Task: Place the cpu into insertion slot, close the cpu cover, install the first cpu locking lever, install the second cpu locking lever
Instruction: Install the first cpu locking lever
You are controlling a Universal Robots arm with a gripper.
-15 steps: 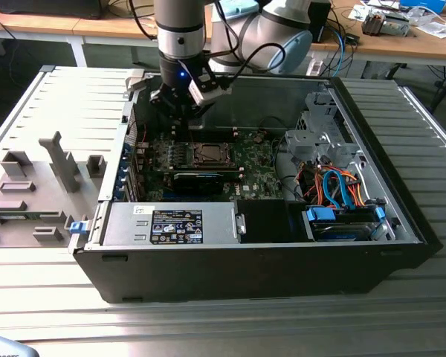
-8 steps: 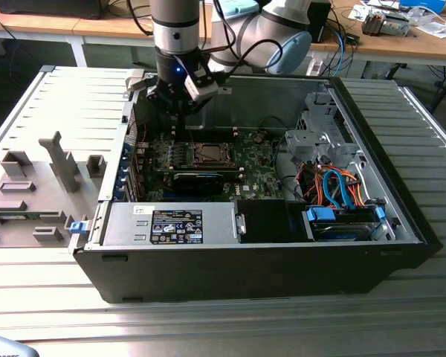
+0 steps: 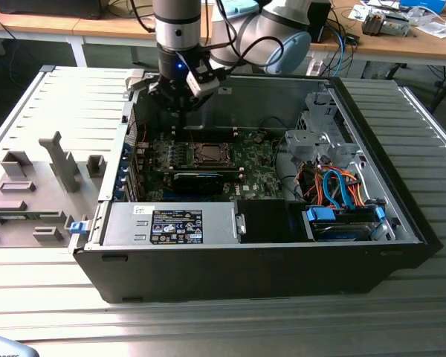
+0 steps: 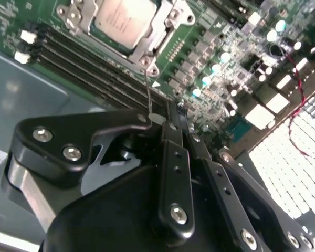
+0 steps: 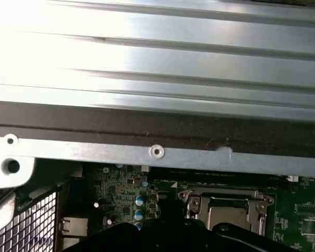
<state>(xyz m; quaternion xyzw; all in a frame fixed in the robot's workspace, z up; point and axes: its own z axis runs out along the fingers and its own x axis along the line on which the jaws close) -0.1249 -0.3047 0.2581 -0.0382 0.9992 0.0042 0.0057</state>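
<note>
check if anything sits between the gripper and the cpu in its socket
Nothing visible does. In the exterior view the gripper hangs above the motherboard, apart from the socket. In the second wrist view the cpu lies in the socket under its metal frame, with open board between.

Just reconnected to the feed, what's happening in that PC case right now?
The arm's gripper hangs over the back edge of the open computer case, above the motherboard. The cpu already lies in its socket with the metal cover framing it. In the second wrist view a thin locking lever reaches from the socket toward the gripper.
</note>
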